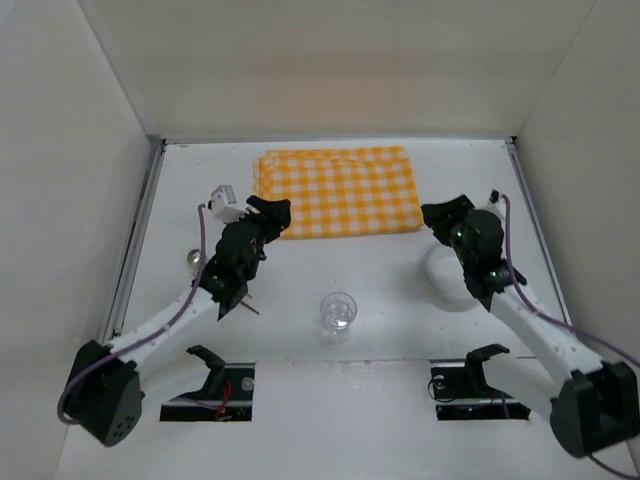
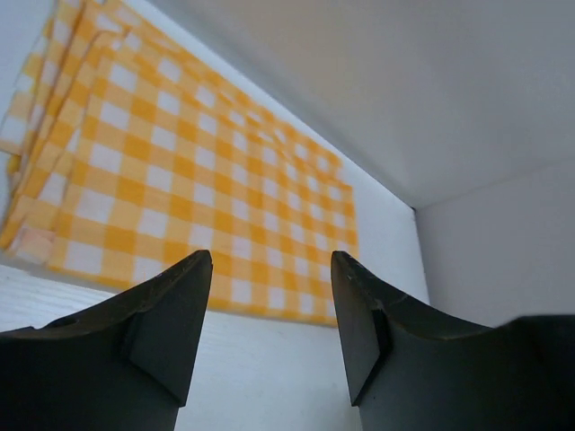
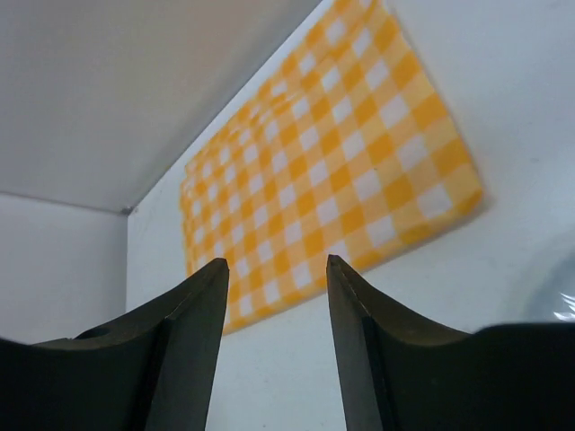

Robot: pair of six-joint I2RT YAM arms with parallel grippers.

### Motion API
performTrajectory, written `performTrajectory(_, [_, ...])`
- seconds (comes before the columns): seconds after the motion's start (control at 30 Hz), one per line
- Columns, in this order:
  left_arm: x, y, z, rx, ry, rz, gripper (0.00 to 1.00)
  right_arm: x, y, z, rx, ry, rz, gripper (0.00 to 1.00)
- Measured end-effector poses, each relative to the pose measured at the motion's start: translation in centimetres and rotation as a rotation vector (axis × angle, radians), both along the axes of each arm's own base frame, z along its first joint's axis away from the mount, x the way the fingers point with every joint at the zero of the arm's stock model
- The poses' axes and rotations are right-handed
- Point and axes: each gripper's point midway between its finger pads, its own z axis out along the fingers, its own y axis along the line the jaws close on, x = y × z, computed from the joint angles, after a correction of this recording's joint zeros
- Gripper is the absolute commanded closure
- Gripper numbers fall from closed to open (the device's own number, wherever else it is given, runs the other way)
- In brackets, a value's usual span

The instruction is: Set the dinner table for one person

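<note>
Saw a matte-white dinner table (image 1: 380, 270) filling the floor of a white-walled enclosure. Counted one folded orange-checked cloth (image 1: 338, 192) at the far middle, one clear glass (image 1: 338, 312) near the front, and one clear plate (image 1: 445, 280) under the right arm. Found the left gripper (image 2: 269, 260) and right gripper (image 3: 274, 265) both parted, gripping nothing, near the cloth's front corners.

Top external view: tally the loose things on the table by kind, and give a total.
Orange-and-white checked cloth: 1
Clear glass: 1
Clear dish, partly hidden: 1
Small metallic item, too small to identify: 1
Total: 4
</note>
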Motion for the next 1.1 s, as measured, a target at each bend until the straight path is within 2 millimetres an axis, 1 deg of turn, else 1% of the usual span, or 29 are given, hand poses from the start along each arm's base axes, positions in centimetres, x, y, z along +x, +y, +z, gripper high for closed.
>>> performTrajectory(0.03, [-1.2,-0.3,0.7,0.0,-0.024,-0.022,0.47,-1.4,-1.0,-0.4,0.002,-0.002,-0.029,0.49])
performTrajectory(0.07, [-2.3,-0.4,0.9,0.005,-0.038,-0.042,0.47,-2.7,-2.2,-1.0,0.0,0.007,-0.065,0.51])
performTrajectory(0.1, [-3.3,-0.4,0.7,0.013,-0.039,-0.056,0.47,-4.2,-3.7,-2.0,-0.009,0.03,-0.111,0.51])
performTrajectory(0.13, [-4.2,-0.3,0.1,0.026,-0.034,-0.067,0.47,-5.6,-4.9,-2.8,-0.016,0.051,-0.156,0.51])
performTrajectory(0.17, [-5.1,-0.1,-0.7,0.042,-0.021,-0.077,0.47,-7.0,-6.4,-3.2,-0.022,0.066,-0.208,0.48])
performTrajectory(0.27, [-7.2,0.7,-2.4,0.083,0.012,-0.092,0.47,-10.2,-9.9,-2.9,-0.016,0.063,-0.355,0.44])
performTrajectory(0.33, [-8.0,1.1,-2.7,0.104,0.018,-0.097,0.47,-11.8,-11.7,-2.7,0.0,0.055,-0.441,0.43])
performTrajectory(0.37, [-8.3,1.2,-2.6,0.114,0.015,-0.1,0.47,-12.4,-12.6,-3.2,-0.001,0.074,-0.481,0.41])
performTrajectory(0.4, [-8.4,1.4,-2.5,0.125,0.011,-0.1,0.46,-12.8,-13.3,-4.1,0.0,0.103,-0.517,0.4])
performTrajectory(0.5, [-8.6,1.8,-2.5,0.147,0.005,-0.096,0.46,-14.1,-15.0,-7.9,-0.024,0.245,-0.598,0.4])
performTrajectory(0.53, [-8.7,1.9,-2.7,0.152,0.006,-0.097,0.46,-14.5,-15.4,-9.0,-0.03,0.293,-0.621,0.39])
performTrajectory(0.6, [-9.0,2.1,-3.4,0.165,0.017,-0.1,0.46,-15.2,-16.1,-10.5,-0.037,0.367,-0.658,0.39])
performTrajectory(0.67, [-9.3,2.0,-3.8,0.172,0.023,-0.111,0.46,-15.5,-16.5,-11.3,-0.035,0.406,-0.682,0.39])
performTrajectory(0.73, [-9.6,1.9,-3.6,0.17,0.015,-0.122,0.46,-15.5,-16.6,-11.9,-0.032,0.441,-0.693,0.38])
performTrajectory(0.83, [-9.9,1.7,-3.1,0.157,-0.002,-0.132,0.46,-15.5,-16.3,-13.2,-0.031,0.494,-0.685,0.38])
performTrajectory(0.97, [-10.0,1.6,-3.1,0.157,-0.002,-0.137,0.46,-15.2,-15.3,-15.6,0.004,0.545,-0.644,0.44])
performTrajectory(1.03, [-10.0,1.5,-3.2,0.16,0.002,-0.138,0.46,-15.2,-14.8,-16.8,0.022,0.568,-0.625,0.45])
performTrajectory(1.1, [-10.0,1.5,-3.3,0.16,0.003,-0.139,0.46,-15.0,-14.4,-17.5,0.043,0.573,-0.616,0.48])
